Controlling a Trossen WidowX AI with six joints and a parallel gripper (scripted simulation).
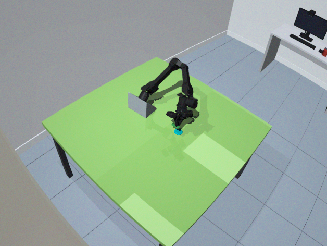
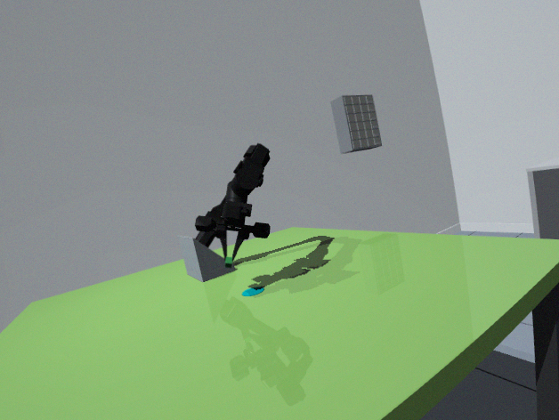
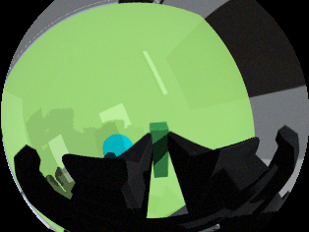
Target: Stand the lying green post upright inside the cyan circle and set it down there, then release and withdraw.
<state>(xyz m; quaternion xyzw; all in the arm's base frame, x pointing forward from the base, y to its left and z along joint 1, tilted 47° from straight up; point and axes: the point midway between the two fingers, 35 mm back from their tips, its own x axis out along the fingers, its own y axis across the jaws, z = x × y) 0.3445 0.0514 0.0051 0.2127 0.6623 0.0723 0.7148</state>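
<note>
The pincer (image 1: 178, 125) (image 2: 229, 258) (image 3: 159, 135) is pinching the green post (image 1: 175, 125) (image 2: 228, 262) (image 3: 158, 149) between nearly closed tips, above the worktop (image 1: 118, 148) (image 2: 149, 334) (image 3: 118, 64). The post is probably feeling light, stiff and somewhat slippery; a grip near its upper end is likely suiting an upright set-down. In the wrist view, the cyan circle (image 1: 178, 132) (image 2: 253, 291) (image 3: 117, 145) is lying towards eight o'clock.
</note>
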